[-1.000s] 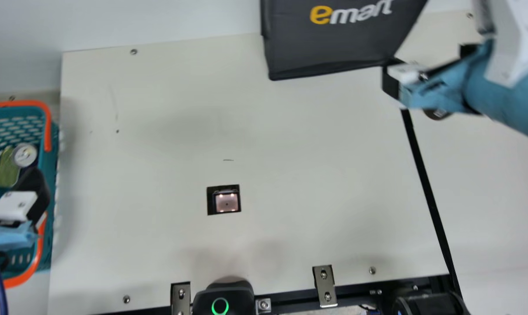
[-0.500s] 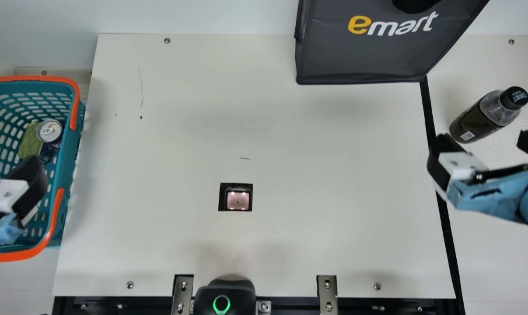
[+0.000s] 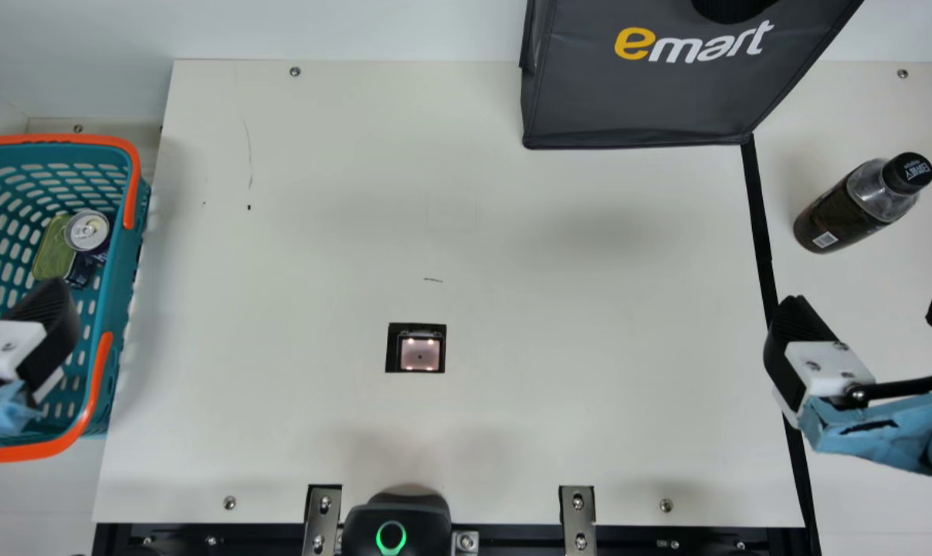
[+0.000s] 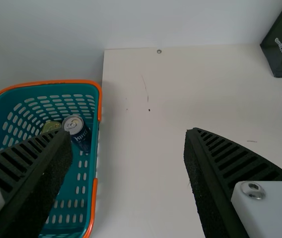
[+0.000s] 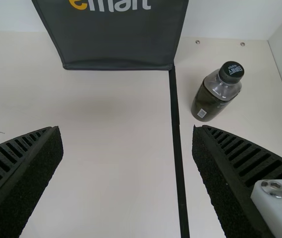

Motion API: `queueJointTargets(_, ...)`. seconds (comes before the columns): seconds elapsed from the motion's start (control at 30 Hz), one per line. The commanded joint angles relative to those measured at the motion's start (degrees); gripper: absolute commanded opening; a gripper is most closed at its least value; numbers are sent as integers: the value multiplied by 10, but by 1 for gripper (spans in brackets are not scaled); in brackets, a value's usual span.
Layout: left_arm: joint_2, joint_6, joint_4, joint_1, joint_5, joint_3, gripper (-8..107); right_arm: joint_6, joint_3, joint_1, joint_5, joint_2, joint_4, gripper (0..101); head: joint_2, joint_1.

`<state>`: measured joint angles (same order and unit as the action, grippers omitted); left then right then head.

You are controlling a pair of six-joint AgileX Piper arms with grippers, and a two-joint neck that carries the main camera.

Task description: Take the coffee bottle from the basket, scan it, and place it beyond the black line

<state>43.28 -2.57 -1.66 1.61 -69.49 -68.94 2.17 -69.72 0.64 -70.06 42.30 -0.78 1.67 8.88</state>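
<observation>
The dark coffee bottle [image 3: 859, 205] with a black cap stands on the right side, beyond the black line [image 3: 760, 224]; the right wrist view shows the bottle [image 5: 216, 92] too. Nearer the front edge, my right gripper [image 3: 871, 316] is open and apart from it, one finger over the line; in the right wrist view the gripper [image 5: 127, 148] has nothing between its fingers. My left gripper [image 3: 49, 332], of which one finger shows in the main view, is over the basket [image 3: 122, 270]; in the left wrist view the gripper [image 4: 127, 148] is open and empty.
A can [image 3: 87, 231] and a green item [image 3: 53, 251] lie in the basket. The scanner window [image 3: 421, 353] is set in the table [image 3: 319, 255]. A dark bag [image 3: 643, 100] stands at the back, and a black device [image 3: 396, 525] sits at the front edge.
The camera moved between the first two main views. Since half a second ago, my right gripper has come away from the bottle toward the front edge. My left gripper has barely moved.
</observation>
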Motion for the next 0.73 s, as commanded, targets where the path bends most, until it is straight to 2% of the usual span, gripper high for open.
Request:
queueJointTargets(0.0, 0, 0, 0, 0, 0, 0, 90, 0, 0, 0, 0, 0, 0, 91, -1, -10)
queueJointTargets(0.7, 0, 0, 0, 0, 1, 0, 90, 0, 0, 0, 0, 0, 0, 91, -1, -10)
